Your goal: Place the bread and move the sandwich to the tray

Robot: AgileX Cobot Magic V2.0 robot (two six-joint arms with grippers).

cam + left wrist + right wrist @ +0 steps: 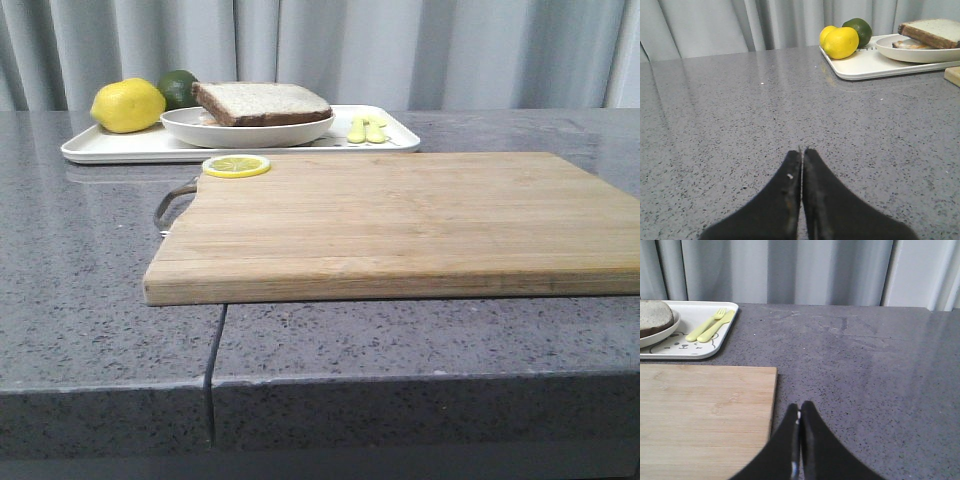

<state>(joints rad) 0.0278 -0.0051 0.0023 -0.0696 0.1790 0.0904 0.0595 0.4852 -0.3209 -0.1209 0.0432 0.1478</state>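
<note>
The sandwich (262,103), brown-crusted bread over a filling, sits in its round white plate (247,130) on the tray (120,147), at the far left of the grey stone surface (80,300). On the same tray: a lemon (127,105) and a lime (178,88) at its left end, touching each other, and a pale yellow fork and knife (366,130) at its right end. A printed bear drawing (675,344) shows beside the cutlery. Just in front of the tray lies a wooden cutting board (400,225) with a metal handle (172,205); a lemon slice (236,166) rests on its far left corner. Left gripper (802,150): jaws closed together, holding nothing, over bare surface. Right gripper (800,405): jaws likewise closed and unloaded, just beside the board's right edge.
</note>
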